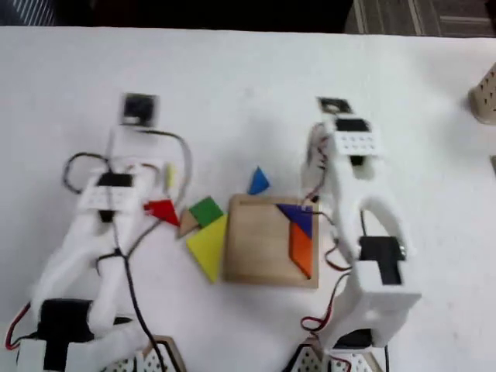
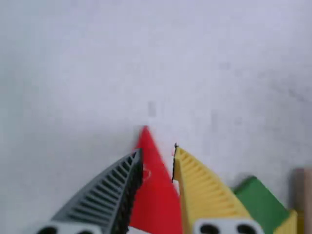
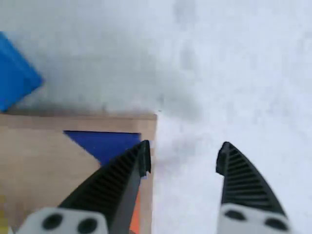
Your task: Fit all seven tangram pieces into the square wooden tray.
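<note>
Tray: the square wooden tray lies at the middle of the white tabletop, between the two arms.
Inside tray: a dark blue triangle and an orange piece sit against the right wall, touching each other, the blue one farther and the orange one nearer.
Grip, left: the left jaws are partly open over a red triangle, seen unclamped between a grey finger and a yellow finger. The triangle's tip pokes out past both fingertips, seen against bare tabletop.
Red triangle's place: left of the tray and apart from it, just left of a green square. I cannot tell if it is lifted or resting.
Loose pieces: the green square, a pale tan piece and a large yellow triangle cluster at the tray's left side, the yellow one touching its wall. A light blue triangle lies just beyond the far wall.
Grip, right: the right jaws stand open, the two black fingers well apart. One hangs over the tray's far right corner, above the dark blue triangle, and the other over bare tabletop right of the tray.
</note>
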Available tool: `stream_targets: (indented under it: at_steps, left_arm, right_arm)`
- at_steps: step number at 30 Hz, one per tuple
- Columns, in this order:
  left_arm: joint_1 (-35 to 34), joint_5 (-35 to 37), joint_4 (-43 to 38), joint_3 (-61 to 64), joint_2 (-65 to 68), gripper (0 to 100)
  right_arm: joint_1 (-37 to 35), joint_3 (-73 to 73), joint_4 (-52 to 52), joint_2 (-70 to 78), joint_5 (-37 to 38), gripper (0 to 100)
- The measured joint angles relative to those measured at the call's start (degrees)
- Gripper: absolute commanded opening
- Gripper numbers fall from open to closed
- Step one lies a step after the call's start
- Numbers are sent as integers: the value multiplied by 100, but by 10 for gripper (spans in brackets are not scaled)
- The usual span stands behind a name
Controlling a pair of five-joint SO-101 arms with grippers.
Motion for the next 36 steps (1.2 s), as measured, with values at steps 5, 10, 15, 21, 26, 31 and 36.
stream_targets:
  at_steps: [5,10,15,21,26,31,36]
  left_arm:
    - [967,-18,545,-589,0,141]
    - [1705,-18,642,-1116,176,229]
    - [2180,237,1011,-2057,1292,241]
    - [2180,396,1512,-3534,2998,244]
    - [2180,431,1952,-4642,4132,244]
    - [2171,431,2330,-5538,4853,245]
    - [2171,431,2716,-6127,5196,245]
  right_arm:
    - [1248,1248,-774,-659,105,226]
    - [1837,2576,-1248,-1591,501,226]
    - [2295,3754,-1503,-2673,1029,226]
    - [2637,5152,-1574,-4026,2004,226]
    - [2637,5864,-1653,-5020,2400,226]
    - [2646,6040,-1705,-5415,2444,226]
    - [2655,6048,-1714,-5424,2453,226]
